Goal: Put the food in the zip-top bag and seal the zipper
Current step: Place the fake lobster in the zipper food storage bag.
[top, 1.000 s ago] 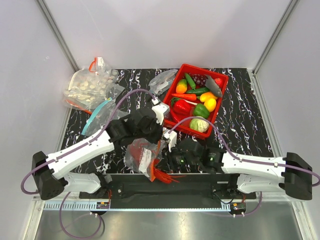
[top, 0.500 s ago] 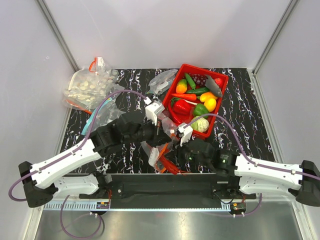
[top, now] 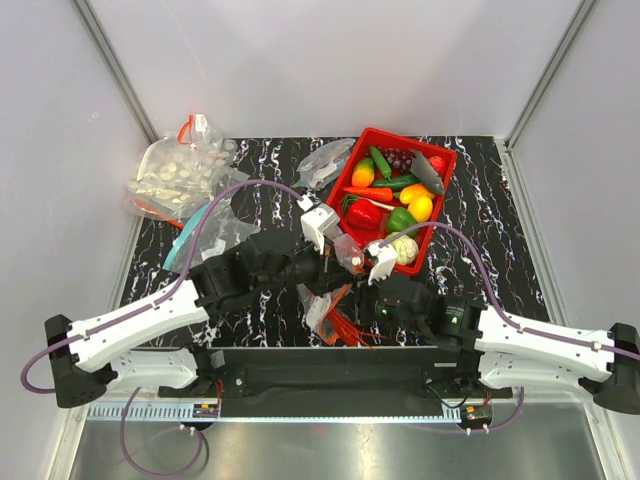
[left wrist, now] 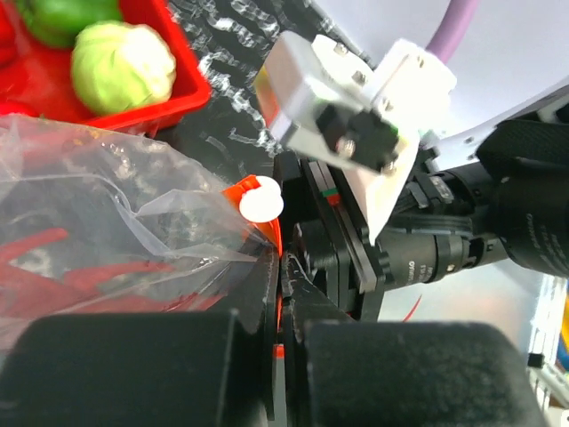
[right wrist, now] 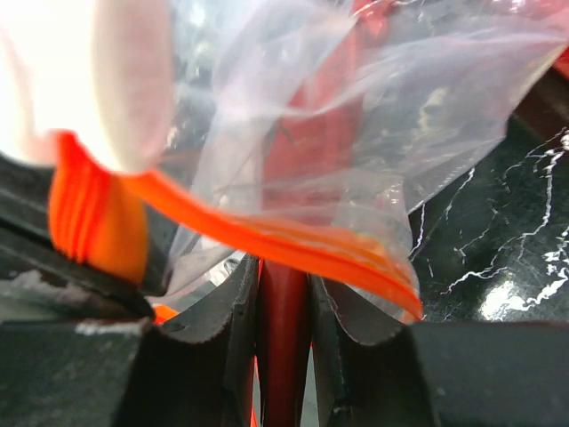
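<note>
A clear zip-top bag (top: pixel 322 308) hangs between two robot arms at the near edge of a black marbled bench (top: pixel 480 260), with red toy food (left wrist: pixel 80 267) already inside it. The left pincer (left wrist: pixel 278 285) is closed flat on the orange zipper (right wrist: pixel 267 236), just below a white round tab (left wrist: pixel 260 201). The right pincer (right wrist: pixel 283 294) is clamped, slightly apart, on a red strip at the bag's edge; whether that is zipper or food under the film cannot be told.

The bag looks light, limp and slippery, so only the stiffer zip strip should give a sure hold. The hard, glossy pieces inside would probably slide about.

The overhead view shows the red tray (top: pixel 440 160) holding more toy vegetables, and two other bags at the far left. Only the wrist views show what each pincer grips
</note>
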